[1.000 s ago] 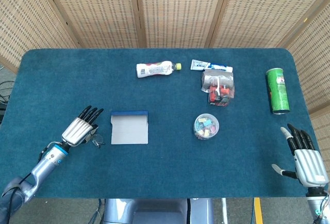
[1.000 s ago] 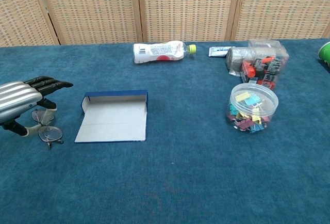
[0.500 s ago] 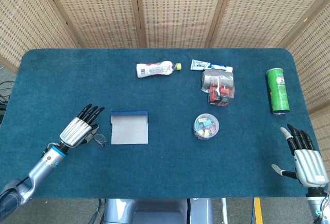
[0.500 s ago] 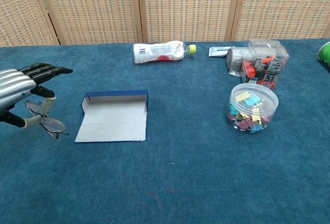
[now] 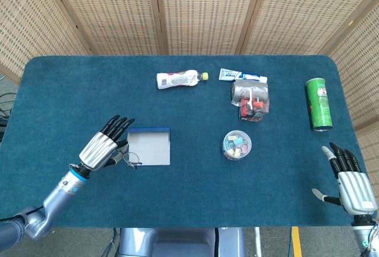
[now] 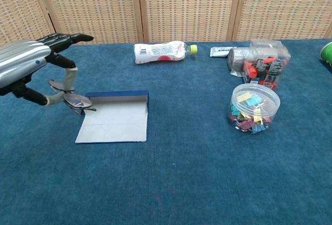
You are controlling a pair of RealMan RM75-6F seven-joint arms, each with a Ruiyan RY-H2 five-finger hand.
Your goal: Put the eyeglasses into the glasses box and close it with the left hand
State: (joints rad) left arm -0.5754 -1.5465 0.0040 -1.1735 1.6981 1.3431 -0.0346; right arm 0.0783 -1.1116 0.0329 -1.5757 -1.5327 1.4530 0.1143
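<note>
Blue box [image 6: 113, 123] edge, eyeglasses [image 6: 72, 98] overhead

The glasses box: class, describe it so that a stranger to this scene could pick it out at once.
On the blue table, look left of centre, below the lying white bottle. There the glasses box lies open and flat, beside the left hand holding the eyeglasses. Unlike the round tub of clips, it is rectangular, pale grey inside with a dark blue edge.

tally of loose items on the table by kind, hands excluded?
Eyeglasses, held by the left hand: 1
Glasses box, open: 1
Bottle, lying down: 1
Tube: 1
Clear pack of small parts: 1
Round tub of coloured clips: 1
Green can: 1
Total: 7
</note>
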